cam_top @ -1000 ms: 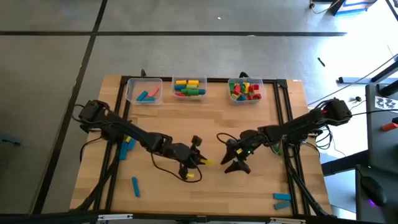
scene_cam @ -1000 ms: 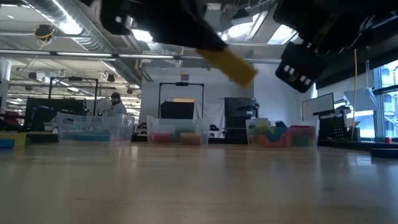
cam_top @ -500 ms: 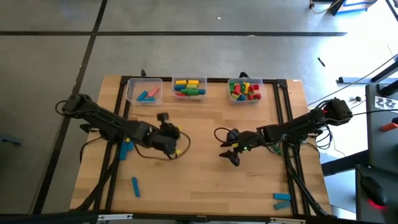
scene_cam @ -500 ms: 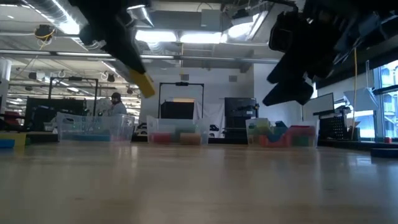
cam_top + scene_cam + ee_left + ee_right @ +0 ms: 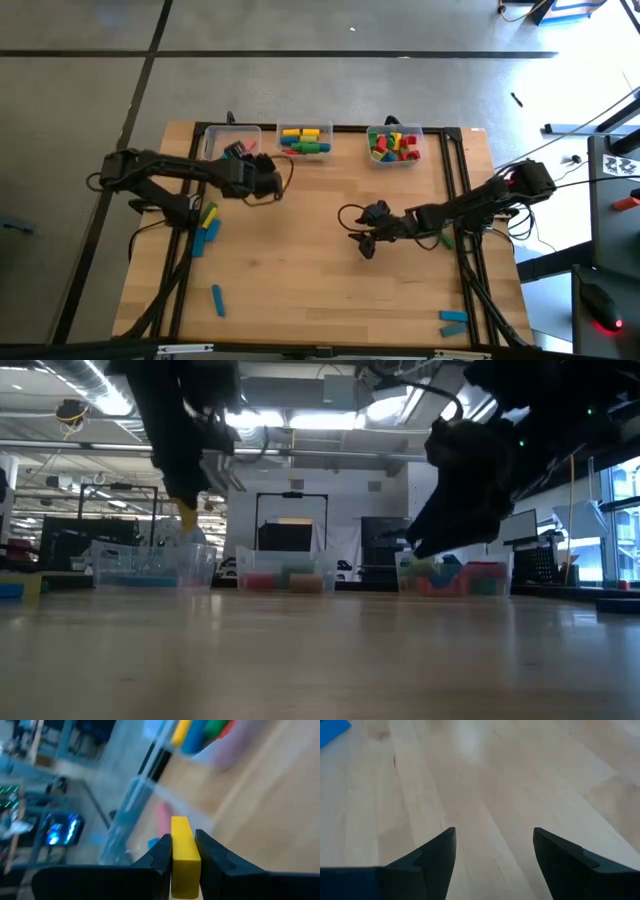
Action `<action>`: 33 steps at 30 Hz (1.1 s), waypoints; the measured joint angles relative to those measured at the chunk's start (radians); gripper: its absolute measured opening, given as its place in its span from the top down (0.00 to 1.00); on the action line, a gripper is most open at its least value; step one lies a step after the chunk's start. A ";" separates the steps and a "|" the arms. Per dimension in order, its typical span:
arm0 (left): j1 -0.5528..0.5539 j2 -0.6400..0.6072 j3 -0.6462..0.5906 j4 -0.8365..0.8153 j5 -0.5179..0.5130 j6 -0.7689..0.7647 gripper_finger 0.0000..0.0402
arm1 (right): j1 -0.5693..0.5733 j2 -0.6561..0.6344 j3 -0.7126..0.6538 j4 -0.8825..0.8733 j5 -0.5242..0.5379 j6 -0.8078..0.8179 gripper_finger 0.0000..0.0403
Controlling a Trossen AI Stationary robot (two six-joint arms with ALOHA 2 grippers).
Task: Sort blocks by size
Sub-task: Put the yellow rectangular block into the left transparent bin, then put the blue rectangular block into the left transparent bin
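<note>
Fingers point(image 5: 162, 852) of the left gripper point(image 5: 184, 855) are clamped on a yellow block point(image 5: 184, 854), a short square bar that stands out past the tips. From above, that gripper point(image 5: 262, 178) hangs over the far left part of the wooden surface point(image 5: 320, 290), just in front of the left clear bin point(image 5: 232, 146), which holds a pink and a blue block. In the low view the yellow block point(image 5: 187, 517) shows under the dark arm, well above the wood.

Middle bin point(image 5: 305, 141) at the far edge carries longer pieces in yellow, blue, green and red. Right bin point(image 5: 394, 145) next to it is filled with short red, green and yellow pieces.

Loose blocks lie elsewhere: a yellow one and blue ones point(image 5: 206, 228) by the left edge, one blue bar point(image 5: 218, 299) near the front left corner, and two blue bars point(image 5: 453, 322) near the front right corner, just inside the black rail. A green block point(image 5: 444, 240) shows partly under the right arm by the right edge.

Right gripper point(image 5: 365, 243) sits over the middle of the surface, a little toward the right edge, its fingers point(image 5: 427, 857) spread apart with only bare wood between them.
</note>
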 joint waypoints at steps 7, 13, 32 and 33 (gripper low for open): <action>0.205 0.000 -0.053 0.057 -0.013 0.098 0.85 | -0.001 0.028 0.000 0.005 -0.002 -0.002 0.36; 0.324 0.000 -0.082 0.188 0.094 0.231 0.83 | -0.001 0.028 0.000 0.009 -0.003 -0.003 0.36; 0.367 -0.006 -0.083 0.185 0.220 0.251 0.54 | -0.001 0.028 0.000 0.008 -0.014 -0.004 0.36; 0.360 -0.012 -0.083 0.185 0.220 0.246 0.54 | -0.001 0.028 0.000 0.008 -0.014 -0.004 0.36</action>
